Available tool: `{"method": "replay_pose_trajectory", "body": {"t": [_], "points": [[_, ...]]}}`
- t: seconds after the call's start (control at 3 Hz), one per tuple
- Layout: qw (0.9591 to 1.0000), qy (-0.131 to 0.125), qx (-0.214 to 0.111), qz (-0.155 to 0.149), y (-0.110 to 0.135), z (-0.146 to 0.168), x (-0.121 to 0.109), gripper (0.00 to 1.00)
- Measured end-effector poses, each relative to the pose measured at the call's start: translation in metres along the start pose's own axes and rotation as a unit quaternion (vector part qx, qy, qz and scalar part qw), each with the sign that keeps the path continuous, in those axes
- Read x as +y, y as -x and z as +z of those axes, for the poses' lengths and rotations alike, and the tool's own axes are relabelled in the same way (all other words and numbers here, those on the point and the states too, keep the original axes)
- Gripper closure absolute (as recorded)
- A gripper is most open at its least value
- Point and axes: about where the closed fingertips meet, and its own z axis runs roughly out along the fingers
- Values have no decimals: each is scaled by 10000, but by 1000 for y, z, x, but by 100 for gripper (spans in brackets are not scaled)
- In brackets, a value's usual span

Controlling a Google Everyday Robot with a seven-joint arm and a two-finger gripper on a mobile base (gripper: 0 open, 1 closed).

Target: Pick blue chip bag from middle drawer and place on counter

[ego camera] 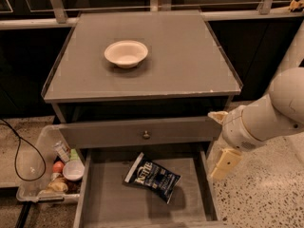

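The middle drawer (107, 203) is pulled out so its flat grey floor is open from above. The blue chip bag (153, 175) lies flat near the floor's centre, crinkly and glossy, its white end strip pointing to 10 o'clock. The gripper (219, 141) hangs at the bag's 2 o'clock, outside the drawer's thin right wall, its cream jaws apart and holding nothing, probably ready to reach in. Up at 12 o'clock, the matte grey counter (180, 56) carries a smooth round white bowl (126, 52), with bare space beside it for the bag.
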Motion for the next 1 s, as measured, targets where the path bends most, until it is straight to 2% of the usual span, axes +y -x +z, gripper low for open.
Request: {"method": "replay_pose_trajectory", "body": {"t": [0.33, 0.67, 1.0], "points": [[9999, 113, -58, 2, 1, 6, 4, 0], [9987, 184, -441, 191, -5, 42, 9, 0], [9963, 49, -742, 429, -19, 93, 13, 0]]}}
